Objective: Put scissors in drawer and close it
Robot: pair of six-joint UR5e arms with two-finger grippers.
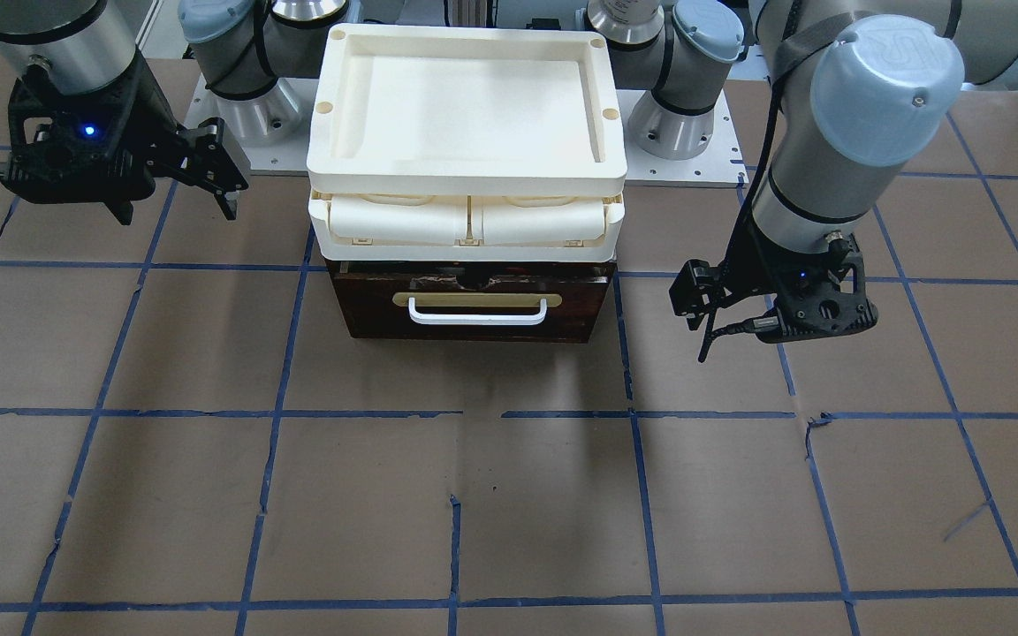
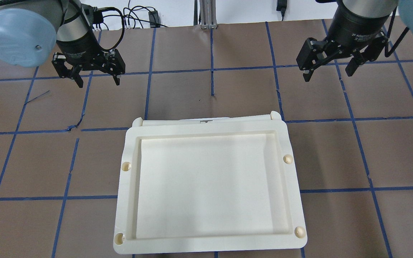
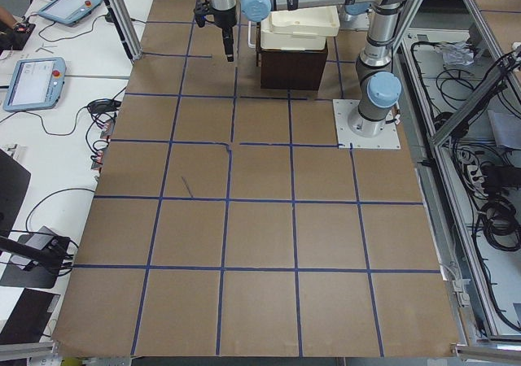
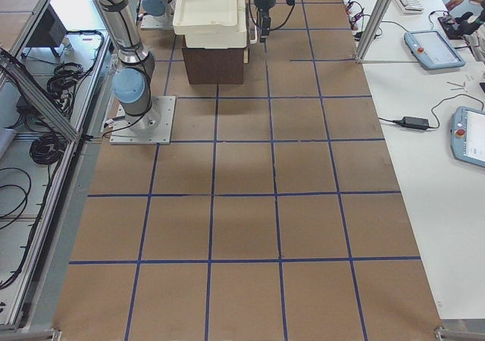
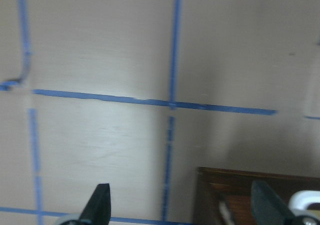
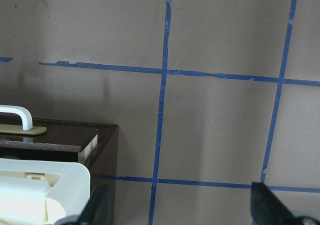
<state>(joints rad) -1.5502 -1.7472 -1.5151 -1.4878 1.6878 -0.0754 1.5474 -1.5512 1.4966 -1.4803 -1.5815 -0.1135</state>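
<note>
- Brown table [image 1: 509, 512], gridded in blue tape, lies nearest, in front of the drawer [image 1: 372, 314]. No scissors show on it in any view.
- Behind that, the drawer sits under the cream tray unit [image 1: 465, 181], with its dark front and white handle [image 1: 478, 316] facing out.
- It looks pushed in, though the right wrist view shows a pale edge just behind the front, so it may be a crack short of shut.
- As for the scissors, they are nowhere to be seen. I'd judge they are lying inside the drawer, hidden.
- Off to one side of the drawer hangs the left gripper [image 2: 98, 81], jaws apart and holding nothing.
- Off the drawer's other side hangs the right gripper [image 2: 329, 74], likewise spread and empty.
- By my reckoning the job is done or all but done. At most, a last nudge on the drawer front is left.
</note>
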